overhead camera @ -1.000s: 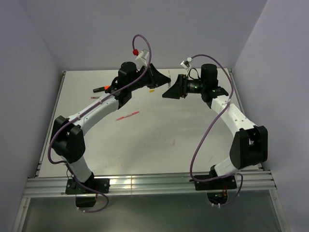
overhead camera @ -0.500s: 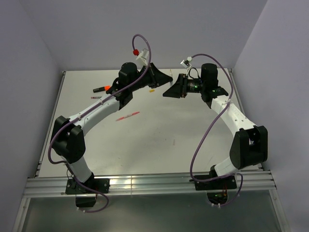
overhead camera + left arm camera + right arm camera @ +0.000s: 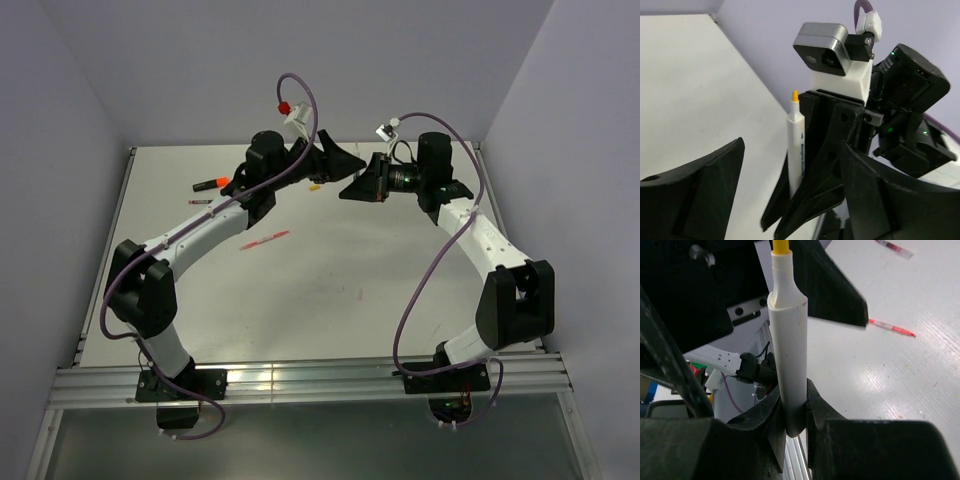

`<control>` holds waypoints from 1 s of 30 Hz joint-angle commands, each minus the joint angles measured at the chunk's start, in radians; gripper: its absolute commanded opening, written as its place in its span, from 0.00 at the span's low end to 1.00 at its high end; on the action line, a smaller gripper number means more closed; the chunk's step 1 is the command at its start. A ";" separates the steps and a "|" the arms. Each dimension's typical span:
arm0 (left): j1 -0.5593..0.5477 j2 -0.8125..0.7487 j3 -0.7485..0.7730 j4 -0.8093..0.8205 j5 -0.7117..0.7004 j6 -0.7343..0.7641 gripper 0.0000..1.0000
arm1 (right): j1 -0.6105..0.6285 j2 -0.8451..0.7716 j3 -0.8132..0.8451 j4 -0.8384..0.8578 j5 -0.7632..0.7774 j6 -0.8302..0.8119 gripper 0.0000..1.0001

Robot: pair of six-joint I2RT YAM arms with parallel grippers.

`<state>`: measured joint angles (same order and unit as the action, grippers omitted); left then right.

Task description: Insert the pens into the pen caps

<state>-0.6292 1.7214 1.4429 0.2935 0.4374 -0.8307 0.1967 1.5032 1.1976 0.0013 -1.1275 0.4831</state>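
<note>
Right fingers (image 3: 816,410) squeezed tight on the bottom end of a thick white plastic pen (image 3: 790,350) with a yellow tip. Pen straight up out of the grip, bare yellow tip on top. Blue writing down its side, too small to read.

Left fingers (image 3: 700,185) spread wide apart and empty, pointed at the right ones. From the left wrist, the white pen just ahead, in line with the gap between the two black fingers. Touching either one or not: cannot tell.

Both sets of fingers up in the air, very close together, over the far part of the flat white bench (image 3: 330,290).

Down on the bench, near the spot under the fingers: a tiny yellowish plastic cap (image 3: 314,186). Further left, close to the far edge: a stubby black marker with an orange tip (image 3: 207,184), lying flat. Just in front of that, a short thin dark-red pen (image 3: 197,201), partly hidden by the left arm. Nearer the arm bases, well apart from the rest: a thin red stick pen (image 3: 265,240), flat on the bench beside the left arm.
</note>
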 commanded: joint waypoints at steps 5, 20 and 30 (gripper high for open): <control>0.098 -0.039 0.074 -0.146 -0.025 0.466 0.85 | -0.071 -0.072 -0.082 0.007 -0.006 -0.064 0.00; 0.178 0.588 0.675 -0.795 -0.130 1.038 0.74 | -0.273 -0.124 -0.084 -0.354 0.101 -0.340 0.00; 0.186 0.744 0.738 -0.674 -0.210 1.047 0.74 | -0.289 -0.080 -0.049 -0.369 0.115 -0.345 0.00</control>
<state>-0.4477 2.4771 2.1254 -0.4675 0.2527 0.1921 -0.0814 1.4113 1.1099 -0.3645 -1.0271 0.1581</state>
